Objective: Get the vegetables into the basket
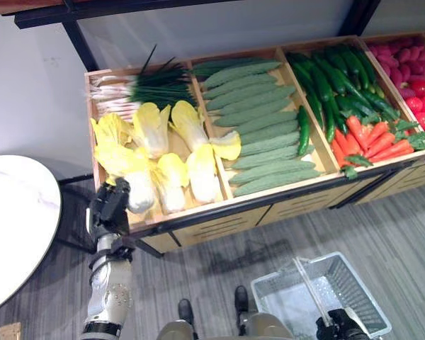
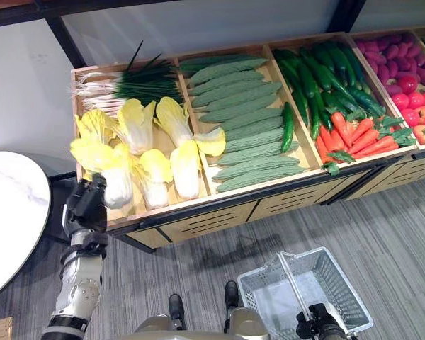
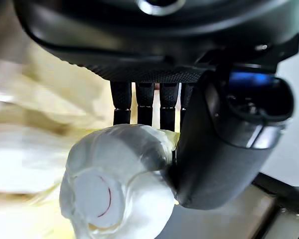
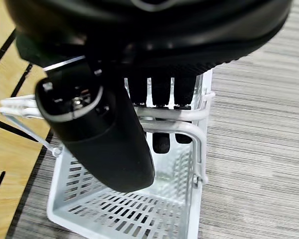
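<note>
Several yellow-white napa cabbages [image 1: 163,152] lie in the leftmost wooden crate [image 1: 198,205] of the stand. My left hand [image 1: 112,205] is at that crate's front left corner, its fingers [image 3: 145,104] over one cabbage [image 3: 114,184] and its thumb [image 3: 224,149] against the side, gripping it near the white stump. That cabbage [image 1: 140,193] is lifted just above the crate. Low at the right, my right hand [image 1: 340,327] has its fingers curled round the white handle [image 4: 189,128] of the grey mesh basket [image 1: 361,290], which hangs over the floor and holds nothing that I can see.
Along the stand lie green onions [image 1: 142,88], pale green gourds [image 1: 262,120], dark cucumbers [image 1: 326,85], carrots [image 1: 372,142] and red produce [image 1: 418,78]. A round white table [image 1: 14,219] stands at the left. Grey striped floor lies between stand and basket.
</note>
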